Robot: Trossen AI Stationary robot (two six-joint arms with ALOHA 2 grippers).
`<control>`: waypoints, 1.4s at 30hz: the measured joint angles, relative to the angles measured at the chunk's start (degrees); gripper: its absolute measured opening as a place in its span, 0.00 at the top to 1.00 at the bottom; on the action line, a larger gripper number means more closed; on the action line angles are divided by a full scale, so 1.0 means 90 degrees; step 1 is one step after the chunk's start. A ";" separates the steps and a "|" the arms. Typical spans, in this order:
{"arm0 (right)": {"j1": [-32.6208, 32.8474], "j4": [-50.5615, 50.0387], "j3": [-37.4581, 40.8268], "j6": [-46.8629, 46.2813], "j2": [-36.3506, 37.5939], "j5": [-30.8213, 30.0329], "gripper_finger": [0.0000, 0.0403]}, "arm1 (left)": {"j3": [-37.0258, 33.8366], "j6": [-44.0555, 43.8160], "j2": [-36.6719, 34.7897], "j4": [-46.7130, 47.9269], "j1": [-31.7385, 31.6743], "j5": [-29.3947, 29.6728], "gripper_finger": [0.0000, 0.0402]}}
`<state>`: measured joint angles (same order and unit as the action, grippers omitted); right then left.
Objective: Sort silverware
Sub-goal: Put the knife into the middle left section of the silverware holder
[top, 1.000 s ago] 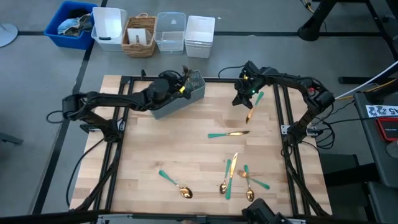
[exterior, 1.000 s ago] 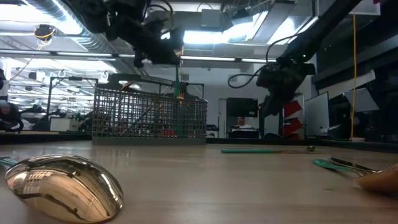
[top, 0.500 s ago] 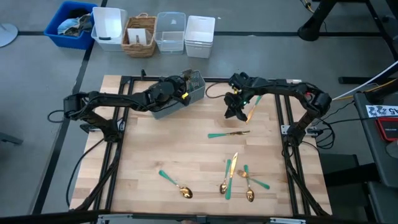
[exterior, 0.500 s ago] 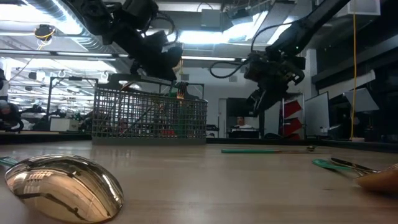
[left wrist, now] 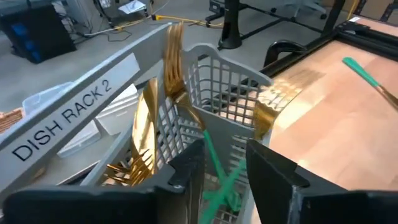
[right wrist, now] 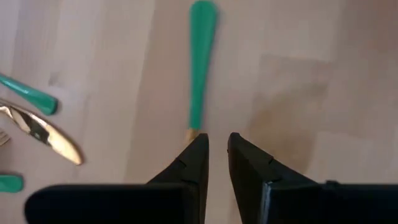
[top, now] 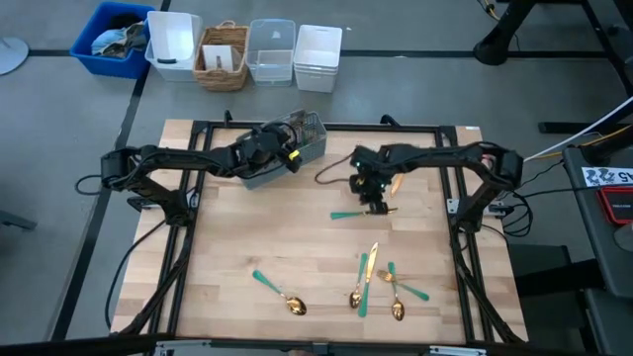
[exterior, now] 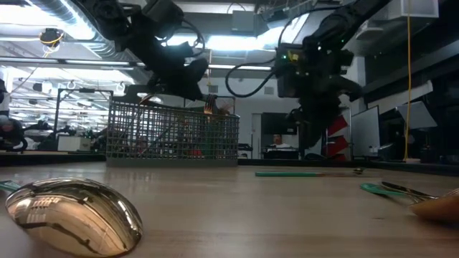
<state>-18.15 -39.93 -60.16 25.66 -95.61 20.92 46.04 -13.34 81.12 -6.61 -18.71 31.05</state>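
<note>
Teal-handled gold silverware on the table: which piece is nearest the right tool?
The lone teal-handled gold piece lying crosswise mid-table, directly under the right tool; most others cluster nearer the front edge.

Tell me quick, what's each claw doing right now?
Left gripper: open, around a fork standing in the caddy.
Right gripper: slightly open, over a teal-handled utensil.

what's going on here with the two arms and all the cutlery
A two-armed robot is sorting silverware into a grey mesh caddy. The left tool is at the caddy, its fingers around a teal-handled piece standing in it. The right tool is down over another teal-handled piece lying mid-table. Several more pieces lie loose near the front edge.
</note>
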 joint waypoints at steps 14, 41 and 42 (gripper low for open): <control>0.1714 -0.0025 -0.0005 -0.1822 0.0000 -0.1899 0.85 | 0.0000 0.0200 -0.0674 0.0025 0.0681 -0.0612 0.78; 0.1813 -0.0542 0.0729 -0.2122 -0.0005 -0.2240 0.85 | 0.0002 -0.0690 -0.0372 0.0960 0.3049 -0.1081 0.78; 0.1812 -0.0346 0.0826 -0.2087 -0.0008 -0.2235 0.85 | 0.0002 -0.0690 -0.0337 0.0957 0.3070 -0.1081 0.78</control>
<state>-1.85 -43.04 -52.73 6.87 -95.69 0.81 46.06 -19.55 78.09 2.00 8.92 21.32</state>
